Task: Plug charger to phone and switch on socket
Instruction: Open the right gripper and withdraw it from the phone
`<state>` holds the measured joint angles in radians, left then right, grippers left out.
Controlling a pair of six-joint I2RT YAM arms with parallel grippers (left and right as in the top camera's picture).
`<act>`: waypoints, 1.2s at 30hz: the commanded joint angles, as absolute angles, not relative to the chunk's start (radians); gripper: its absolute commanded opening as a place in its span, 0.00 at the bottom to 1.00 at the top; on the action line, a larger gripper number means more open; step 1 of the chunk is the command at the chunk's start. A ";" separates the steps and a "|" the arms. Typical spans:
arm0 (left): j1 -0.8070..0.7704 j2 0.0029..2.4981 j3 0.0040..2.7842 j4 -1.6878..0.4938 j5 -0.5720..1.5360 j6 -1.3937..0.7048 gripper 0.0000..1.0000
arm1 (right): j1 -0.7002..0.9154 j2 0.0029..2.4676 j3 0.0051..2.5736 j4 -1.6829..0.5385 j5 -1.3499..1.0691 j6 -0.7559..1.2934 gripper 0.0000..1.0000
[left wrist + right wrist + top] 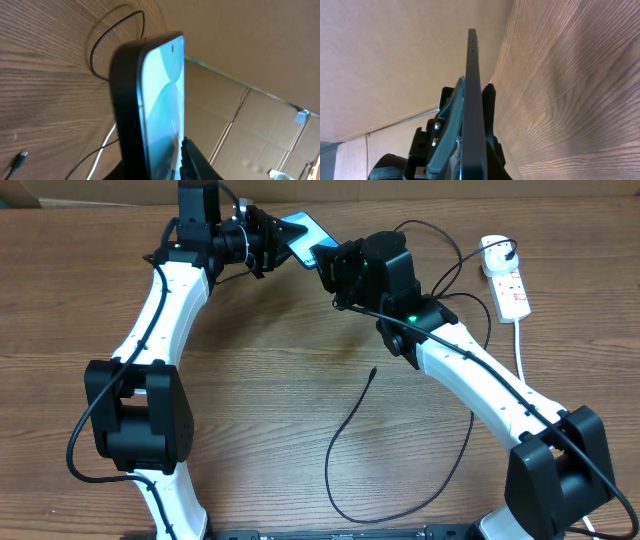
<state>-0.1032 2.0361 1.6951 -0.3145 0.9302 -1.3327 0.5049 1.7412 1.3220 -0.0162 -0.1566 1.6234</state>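
The phone point(303, 232), with a light blue screen, is held off the table at the back centre, between both grippers. My left gripper point(272, 240) is closing on it from the left. In the left wrist view the phone point(160, 100) stands edge-up between the jaws point(165, 167). My right gripper point(335, 265) grips it from the lower right. The right wrist view shows the phone point(472, 100) edge-on between the fingers point(472, 160). The charger's black plug tip point(372, 372) lies loose on the table, also seen in the left wrist view point(20, 160). The white socket point(510, 285) lies at the back right.
The black cable point(340, 450) loops across the front middle of the table and runs up to a white adapter point(496, 248) on the socket. The socket's thick white cord point(522, 355) trails toward the right arm. Cardboard boxes point(260, 120) stand behind the table.
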 commanded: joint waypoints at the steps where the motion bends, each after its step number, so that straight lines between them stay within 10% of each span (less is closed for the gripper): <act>1: -0.099 2.044 1.697 -0.308 0.928 -1.351 0.15 | 0.521 1.712 1.341 -0.001 -0.165 1.623 0.04; 22: -0.099 2.044 1.697 -0.305 0.928 -1.362 0.04 | 0.523 1.712 1.341 -0.009 -0.171 1.623 0.11; 36: -0.096 2.044 1.697 -0.310 0.913 -1.279 0.04 | 0.511 1.711 1.341 -0.078 -0.181 1.309 0.85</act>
<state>-0.0982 2.0380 1.6951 -0.3141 0.9104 -1.3457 0.5186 1.7409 1.3220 -0.0578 -0.1791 1.4532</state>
